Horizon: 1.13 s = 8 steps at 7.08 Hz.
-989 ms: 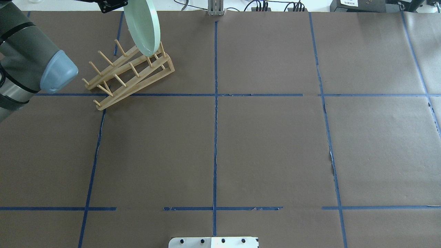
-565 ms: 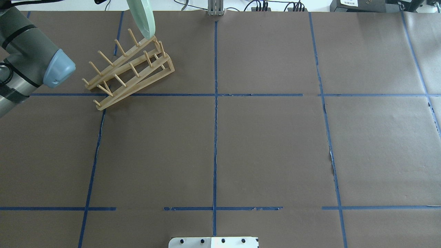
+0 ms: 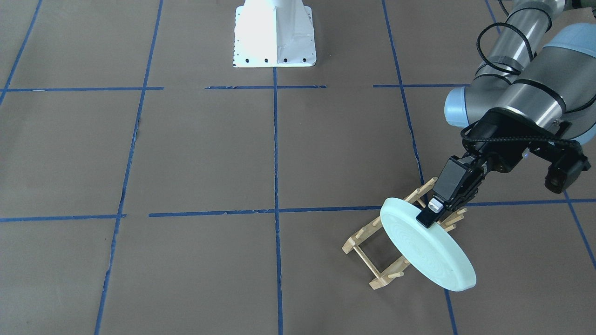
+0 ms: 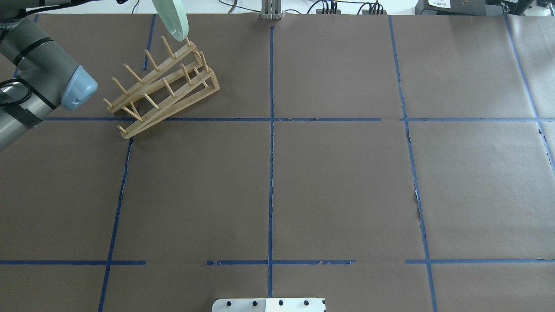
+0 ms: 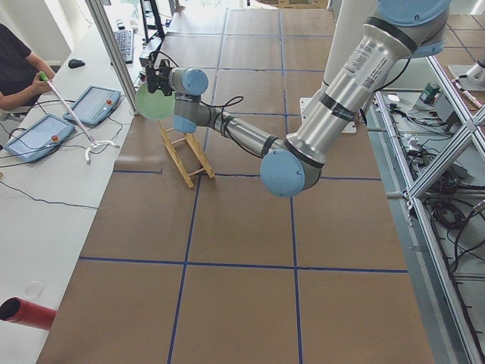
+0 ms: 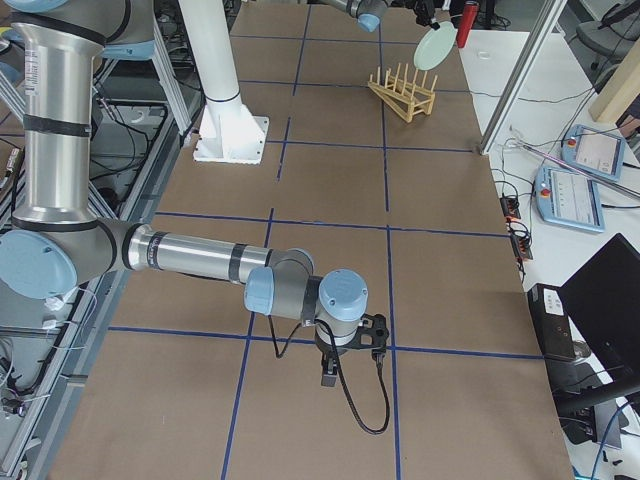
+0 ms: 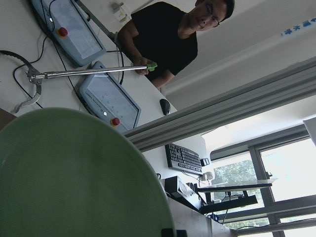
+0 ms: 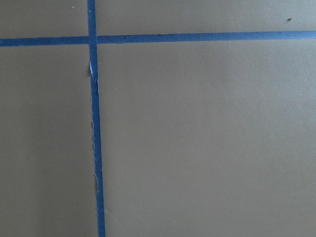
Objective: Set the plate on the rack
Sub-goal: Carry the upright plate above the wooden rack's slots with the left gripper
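Observation:
The pale mint-green plate (image 3: 426, 249) is held tilted on edge above the far end of the light-wood rack (image 3: 389, 278). My left gripper (image 3: 430, 216) is shut on the plate's upper rim. In the overhead view the plate (image 4: 172, 19) shows at the top edge, its lower rim just above the end pegs of the rack (image 4: 164, 89). The plate fills the lower left of the left wrist view (image 7: 74, 177). My right gripper (image 6: 340, 360) hangs low over the table far from the rack, and I cannot tell whether it is open or shut.
The table is covered in brown paper with blue tape lines (image 4: 271, 130). The white robot base (image 3: 274, 35) stands at the robot's side. An operator (image 7: 168, 39) with a grabber stick sits beyond the table's far edge, by two teach pendants (image 5: 42, 133).
The plate has moved slightly down and toward the far table edge. The left arm's elbow shifted slightly. The rack has not moved.

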Available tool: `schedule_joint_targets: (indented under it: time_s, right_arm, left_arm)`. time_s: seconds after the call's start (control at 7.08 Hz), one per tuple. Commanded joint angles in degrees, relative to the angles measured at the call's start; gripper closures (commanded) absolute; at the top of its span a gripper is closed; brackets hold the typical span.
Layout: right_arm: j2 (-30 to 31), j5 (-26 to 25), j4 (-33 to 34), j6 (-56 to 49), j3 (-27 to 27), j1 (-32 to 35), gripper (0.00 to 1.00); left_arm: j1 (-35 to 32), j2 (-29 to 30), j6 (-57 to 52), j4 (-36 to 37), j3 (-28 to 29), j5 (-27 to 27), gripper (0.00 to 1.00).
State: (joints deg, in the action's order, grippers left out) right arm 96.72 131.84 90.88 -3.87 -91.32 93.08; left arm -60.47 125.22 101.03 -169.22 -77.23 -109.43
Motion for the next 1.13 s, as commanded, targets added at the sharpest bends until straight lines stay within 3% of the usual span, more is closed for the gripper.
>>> schedule_joint_targets:
  time_s: [0.0,0.99]
  right_arm:
    - [0.0,0.0,0.0,0.0,0.0,0.0,0.0]
    - [0.0,0.0,0.0,0.0,0.0,0.0,0.0]
  left_arm:
    - [0.3,0.6,0.0,-1.5,2.1,0.7,1.0]
    - [5.2,-0.9,-0.4,-4.6,3.8,2.4,1.0]
